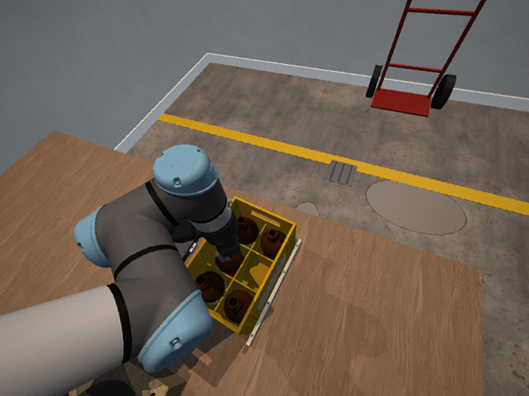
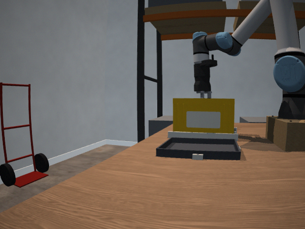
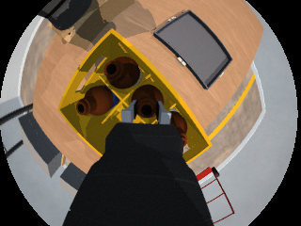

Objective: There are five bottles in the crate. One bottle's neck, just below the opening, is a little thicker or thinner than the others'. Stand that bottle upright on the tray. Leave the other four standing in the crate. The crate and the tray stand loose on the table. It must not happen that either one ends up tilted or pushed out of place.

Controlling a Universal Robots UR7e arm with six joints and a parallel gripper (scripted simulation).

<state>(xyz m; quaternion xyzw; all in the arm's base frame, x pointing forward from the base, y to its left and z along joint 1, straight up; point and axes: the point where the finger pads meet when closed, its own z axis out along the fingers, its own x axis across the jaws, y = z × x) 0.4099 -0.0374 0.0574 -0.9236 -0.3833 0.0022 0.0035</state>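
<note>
The yellow crate (image 1: 291, 238) (image 2: 179, 123) (image 3: 113, 42) stands on the table with five brown bottles upright in it. My gripper (image 2: 206, 95) (image 3: 147, 106) points straight down and is shut on the neck of the middle bottle (image 1: 230, 263) (image 3: 147, 94) in the row on the tray side. This bottle is still inside its compartment. Other bottles (image 1: 273, 243) (image 1: 238, 306) (image 1: 209, 286) (image 1: 247, 231) stand around it; one is hidden by the gripper in the wrist view. Differences in neck thickness cannot be told. The dark tray (image 2: 221, 155) (image 3: 193, 47) lies beside the crate and holds nothing.
One crate compartment (image 1: 260, 270), beside the held bottle, is empty. Crate walls and dividers surround the bottles. A pale strip (image 1: 274, 291) (image 2: 201, 134) runs along the crate's base. The robot's base stands on a wooden block (image 2: 293, 135). A red hand truck (image 1: 403, 102) (image 2: 30, 178) stands on the floor.
</note>
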